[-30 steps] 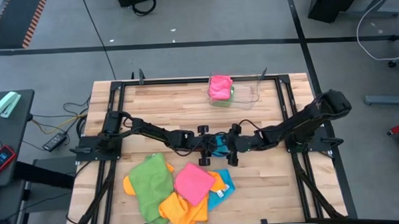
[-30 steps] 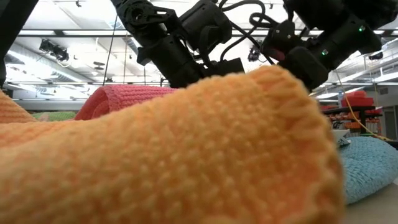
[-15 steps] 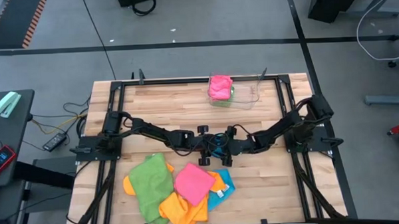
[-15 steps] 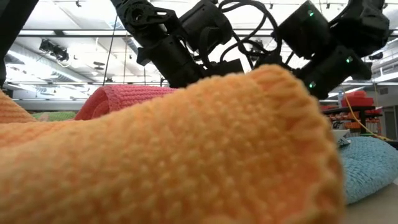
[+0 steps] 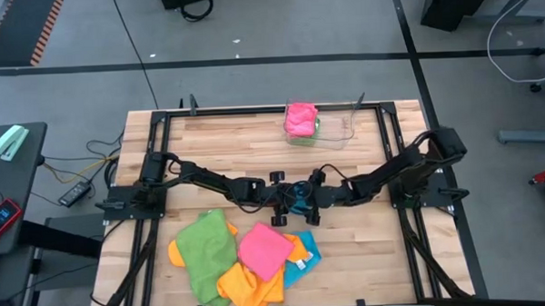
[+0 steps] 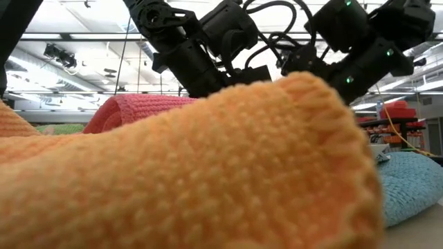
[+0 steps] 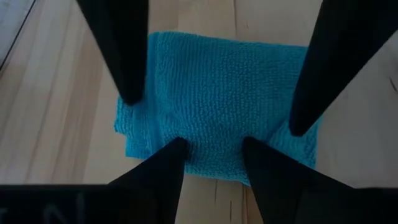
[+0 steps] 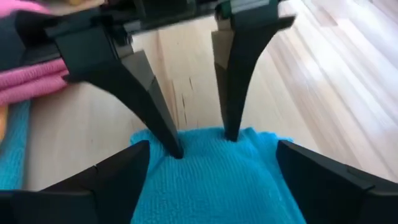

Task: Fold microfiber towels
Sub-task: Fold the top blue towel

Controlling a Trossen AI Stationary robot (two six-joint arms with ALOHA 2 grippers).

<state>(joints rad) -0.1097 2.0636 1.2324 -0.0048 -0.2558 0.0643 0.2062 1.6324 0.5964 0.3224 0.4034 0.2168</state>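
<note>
A folded sky-blue towel [image 7: 217,93] lies flat on the wooden table [image 5: 245,149], mid-table between my two grippers. My left gripper [image 7: 212,142] stands open, slanting down from the table's left, its fingertips on the towel. My right gripper [image 8: 212,144] comes from the right, wide open, its fingers [image 7: 127,74] over the towel's two ends. Near the front edge lies a loose pile of towels: green [image 5: 203,251], pink [image 5: 264,249], orange [image 5: 245,286] and blue [image 5: 303,254]. My left gripper sets both fingertips [image 7: 177,146] down on the top of the folded towel, close to its left edge [image 8: 205,140], with a gap of cloth between them. The fingers slant down from the table's left. The towel lies flat on the table. My right gripper's fingertips [image 7: 298,127] stand at the towel's two ends; whether they touch the cloth, I cannot tell.
A clear plastic tray [image 5: 340,132] at the far edge holds a folded pink towel [image 5: 300,118]. Black frame rails [image 5: 395,158] run along the table's sides. In the low view an orange towel [image 6: 208,166] fills the foreground and hides the tabletop behind it.
My right gripper has come a little lower and closer over the blue towel, staying wide open. The towel has not moved.
</note>
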